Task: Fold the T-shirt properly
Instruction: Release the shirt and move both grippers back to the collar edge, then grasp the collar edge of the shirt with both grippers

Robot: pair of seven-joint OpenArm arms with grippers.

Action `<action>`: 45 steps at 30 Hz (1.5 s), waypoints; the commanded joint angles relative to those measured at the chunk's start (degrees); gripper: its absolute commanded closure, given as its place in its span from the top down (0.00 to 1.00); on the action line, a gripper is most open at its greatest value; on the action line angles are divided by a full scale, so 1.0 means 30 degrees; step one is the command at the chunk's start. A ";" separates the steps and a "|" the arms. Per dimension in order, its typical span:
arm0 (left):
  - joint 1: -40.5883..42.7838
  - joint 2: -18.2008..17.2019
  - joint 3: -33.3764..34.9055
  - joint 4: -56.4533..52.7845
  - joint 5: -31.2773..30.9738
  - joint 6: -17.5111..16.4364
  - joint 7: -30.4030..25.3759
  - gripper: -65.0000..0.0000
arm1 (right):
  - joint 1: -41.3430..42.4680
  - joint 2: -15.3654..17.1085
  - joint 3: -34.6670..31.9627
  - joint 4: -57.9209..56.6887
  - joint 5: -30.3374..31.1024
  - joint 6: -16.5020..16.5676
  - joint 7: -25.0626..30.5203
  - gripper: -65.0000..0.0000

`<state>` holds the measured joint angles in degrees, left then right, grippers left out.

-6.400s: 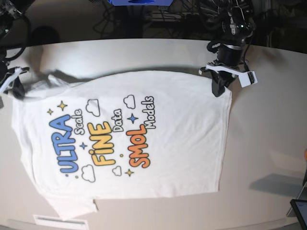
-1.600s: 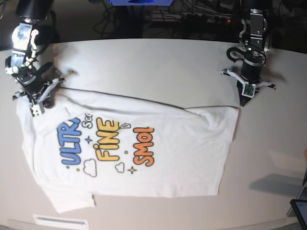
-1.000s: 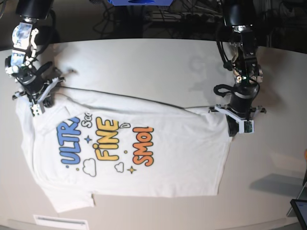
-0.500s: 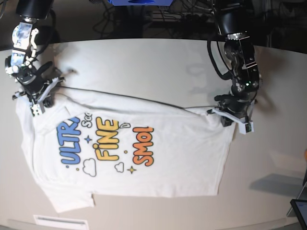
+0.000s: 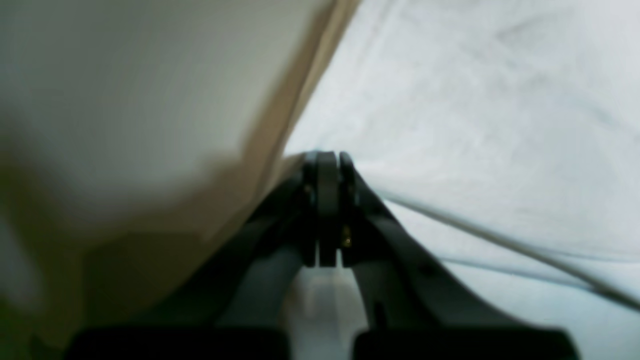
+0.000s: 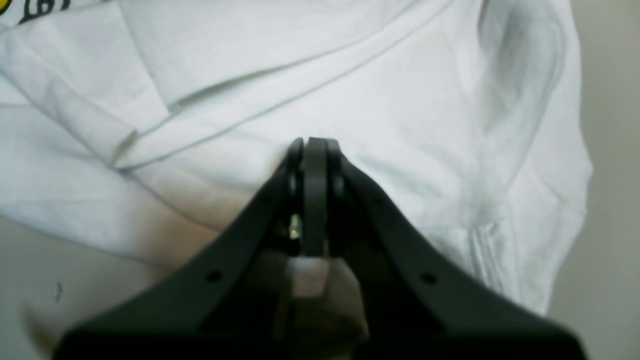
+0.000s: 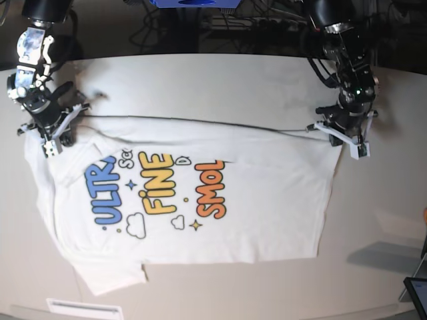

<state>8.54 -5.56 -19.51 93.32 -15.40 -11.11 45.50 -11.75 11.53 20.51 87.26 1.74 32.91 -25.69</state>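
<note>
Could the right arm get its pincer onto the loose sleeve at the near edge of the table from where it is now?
Probably not right away. The right pincer is shut at the far shoulder of the T-shirt, apparently gripping it. The sleeve lies uncovered with nothing across the path, so it would need to release first.

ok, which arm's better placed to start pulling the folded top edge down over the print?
Neither clearly: left pincer and right pincer each sit shut at one end of the white printed cotton T-shirt's folded edge; probably both together.
</note>
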 commanded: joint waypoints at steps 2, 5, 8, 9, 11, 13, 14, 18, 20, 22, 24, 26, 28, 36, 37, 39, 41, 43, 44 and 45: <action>0.0481 -0.0182 -0.0252 0.0938 0.0342 0.0174 0.0381 0.00 | -0.0406 0.0245 0.0093 0.0201 -0.0594 0.0035 -0.1091 0.00; 0.1360 -0.0182 -0.0281 0.2081 0.0342 0.0174 0.0996 0.00 | -0.0934 0.0274 0.0093 0.0553 -0.0594 0.0035 -0.1091 0.00; 0.2415 -0.0182 -0.0281 0.3018 0.0342 0.0174 0.0908 0.00 | -0.1344 0.0274 0.0122 0.0875 -0.0594 0.0035 -0.1091 0.00; 0.2708 -0.0182 -0.0281 0.3282 0.0342 0.0174 0.0908 0.00 | -0.1432 0.0274 0.0122 0.0963 -0.0594 0.0035 -0.1091 0.00; 0.3236 -0.0182 -0.0281 0.3575 0.0342 0.0144 0.0879 0.00 | -0.1637 0.0274 0.0151 0.0963 -0.0594 0.0035 -0.1091 0.00; 0.3675 -0.0212 -0.0311 0.3634 0.0342 0.0144 0.0850 0.00 | -0.1842 0.0274 0.0591 0.0993 -0.0594 0.0035 -0.1091 0.00; 0.3910 -0.0212 -0.0340 0.3663 0.0342 0.0144 0.0850 0.00 | -0.1842 0.0274 0.0796 0.0993 -0.0594 0.0035 -0.1091 0.00; 0.4554 -0.0212 -0.1131 0.3663 0.0312 0.0115 0.0820 0.00 | -0.2311 0.0274 0.0972 0.1022 -0.0594 0.0035 -0.1033 0.00; 0.4730 -0.0212 -0.1454 0.3663 0.0312 0.0086 0.0820 0.00 | -0.2370 0.0303 0.1060 0.1051 -0.0594 0.0035 -0.1003 0.00; 0.4964 -0.0212 -0.1835 0.3692 0.0224 -0.0032 0.0820 0.00 | -0.2516 0.0303 0.1324 0.1139 -0.0594 0.0064 -0.1003 0.00; 0.5170 -0.0212 -0.2216 0.3839 0.0342 -0.0793 0.0820 0.00 | -0.2751 0.0303 0.1353 0.1168 -0.0594 0.0064 -0.1003 0.00; 0.5492 -0.0124 -0.2743 0.4161 0.0342 -0.1292 0.0820 0.00 | -0.2868 0.0303 0.1353 0.1432 -0.0594 0.0064 -0.1033 0.00; 0.5756 -0.0095 -0.3095 0.4513 0.0283 -0.1321 0.0820 0.00 | -0.3190 0.0303 0.1382 0.1784 -0.0594 0.0064 -0.1033 0.00; 0.5814 -0.0036 -0.3095 0.6418 0.0166 -0.1321 0.0820 0.00 | -0.3337 0.0157 0.1294 0.3249 -0.0594 0.0064 -0.1121 0.00; 0.5785 -0.0007 -0.3036 0.6681 0.0166 -0.1321 0.0879 0.00 | -0.3337 0.0157 0.1294 0.3308 -0.0594 0.0064 -0.1121 0.00; 0.5726 -0.0007 -0.2977 0.6945 0.0166 -0.1321 0.0908 0.00 | -0.3278 0.0157 0.1265 0.3308 -0.0594 0.0064 -0.1121 0.00; 0.5638 -0.0007 -0.2948 0.6945 0.0136 -0.1321 0.0908 0.00 | -0.3219 0.0157 0.1265 0.3308 -0.0594 0.0064 -0.1121 0.00; 0.5287 0.0199 -0.2890 0.6945 0.0136 -0.1321 0.0879 0.00 | -0.3161 0.0157 0.1265 0.3337 -0.0594 0.0064 -0.1121 0.00; 0.5140 0.0404 -0.2948 0.6916 0.0136 -0.1321 0.0879 0.00 | -0.3161 0.0157 0.1265 0.3337 -0.0594 0.0064 -0.1121 0.00; 0.5052 0.0462 -0.2919 0.6916 0.0166 -0.1321 0.0879 0.00 | -0.3044 0.0157 0.1265 0.3337 -0.0594 0.0064 -0.1121 0.00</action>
<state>23.59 -3.62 -28.10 113.10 -14.79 -15.05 49.30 -21.10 11.33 24.14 96.51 0.16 32.95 -28.86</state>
